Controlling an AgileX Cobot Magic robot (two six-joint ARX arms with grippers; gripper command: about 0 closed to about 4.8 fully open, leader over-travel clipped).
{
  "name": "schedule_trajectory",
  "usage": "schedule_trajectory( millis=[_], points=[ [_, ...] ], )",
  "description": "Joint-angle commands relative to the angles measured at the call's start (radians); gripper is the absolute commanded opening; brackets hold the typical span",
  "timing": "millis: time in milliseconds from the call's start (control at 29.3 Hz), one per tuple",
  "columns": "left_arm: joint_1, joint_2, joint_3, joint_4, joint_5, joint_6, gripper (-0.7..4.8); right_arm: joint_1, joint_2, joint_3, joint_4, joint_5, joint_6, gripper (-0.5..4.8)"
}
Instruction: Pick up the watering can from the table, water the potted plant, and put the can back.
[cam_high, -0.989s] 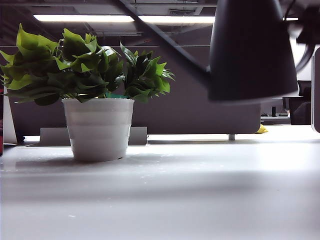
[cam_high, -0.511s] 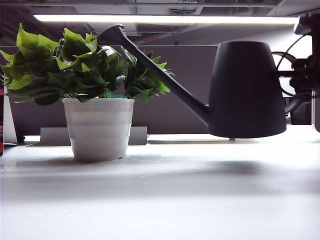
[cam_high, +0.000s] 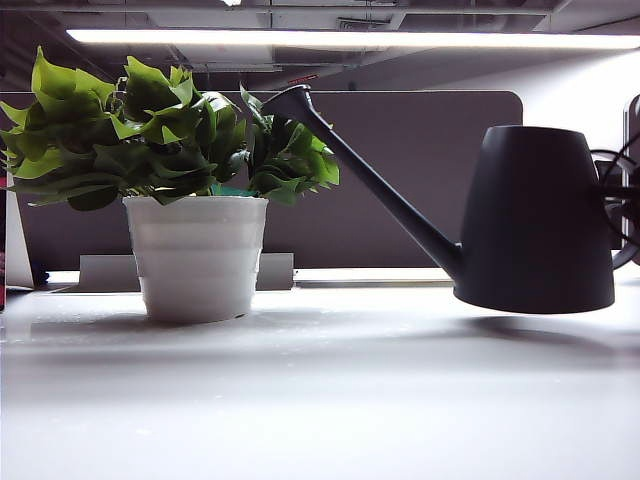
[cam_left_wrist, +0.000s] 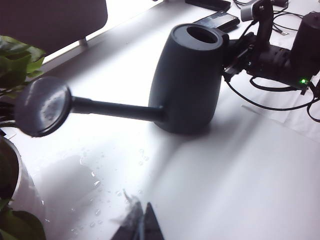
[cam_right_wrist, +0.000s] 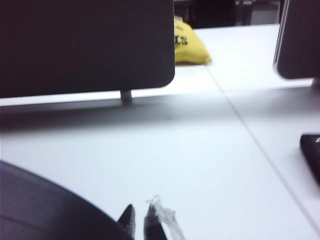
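Leaves on the potted plant are bright and dark green, and its white pot sits on the left side of the table. On the right is the watering can, dark grey and upright. Its flat bottom is just above the table or barely on it; I cannot tell which. Its long thin spout slants up to the left, and the tip is right beside the plant's right-hand leaves. Little water drops lie on the table near the pot.

The right gripper is at the can's right side. Its fingers are pinched almost together there, at the can's handle side, though the handle itself is hidden from view. The left gripper hangs over the table near the plant. Its fingers are pressed together with nothing between them. A yellow thing lies far back by a dark screen.
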Motion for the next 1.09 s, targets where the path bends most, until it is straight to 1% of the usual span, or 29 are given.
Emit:
schedule_trajectory(
  millis=[34, 136, 580, 682, 716, 750, 784, 818, 852, 886, 921, 1023, 1057, 1091],
  points=[
    [-0.002, 0.010, 0.003, 0.013, -0.004, 0.006, -0.06, -0.001, 0.032, 0.011, 0.129, -0.029, 0.061, -0.05],
    [-0.002, 0.020, 0.003, 0.016, -0.006, 0.006, -0.06, -0.001, 0.076, 0.011, 0.186, -0.029, 0.059, -0.05],
    [-0.002, 0.026, -0.004, 0.018, -0.006, 0.006, -0.06, -0.013, 0.135, 0.011, 0.182, -0.029, 0.054, -0.04],
    [-0.002, 0.026, -0.004, 0.018, -0.006, 0.006, -0.06, -0.013, 0.135, 0.011, 0.181, -0.029, 0.054, 0.05],
    [-0.002, 0.026, -0.004, 0.018, -0.006, 0.006, -0.06, -0.013, 0.135, 0.011, 0.181, -0.029, 0.053, 0.17],
    [-0.002, 0.026, -0.004, 0.018, -0.006, 0.006, -0.06, -0.013, 0.135, 0.011, 0.180, -0.029, 0.053, 0.49],
    [-0.002, 0.026, -0.004, 0.018, -0.006, 0.006, -0.06, -0.013, 0.135, 0.011, 0.178, -0.029, 0.053, 0.97],
    [-0.002, 0.026, -0.004, 0.018, -0.006, 0.006, -0.06, -0.013, 0.134, 0.011, 0.177, -0.029, 0.053, 1.56],
    [-0.002, 0.026, -0.004, 0.018, -0.006, 0.006, -0.06, -0.013, 0.134, 0.011, 0.177, -0.029, 0.053, 1.89],
    [-0.002, 0.026, -0.004, 0.019, -0.006, 0.006, -0.06, -0.013, 0.134, 0.011, 0.177, -0.029, 0.053, 2.08],
    [-0.002, 0.026, -0.004, 0.019, -0.006, 0.006, -0.06, -0.013, 0.134, 0.011, 0.177, -0.029, 0.053, 2.16],
    [-0.002, 0.026, -0.004, 0.018, -0.006, 0.005, -0.06, -0.013, 0.130, 0.011, 0.177, -0.052, 0.053, 2.19],
    [-0.002, 0.026, -0.004, 0.018, -0.006, 0.005, -0.06, -0.013, 0.128, 0.011, 0.177, -0.063, 0.053, 2.31],
    [-0.002, 0.026, -0.004, 0.018, -0.006, 0.005, -0.06, -0.013, 0.123, 0.010, 0.175, -0.077, 0.053, 2.56]
  ],
)
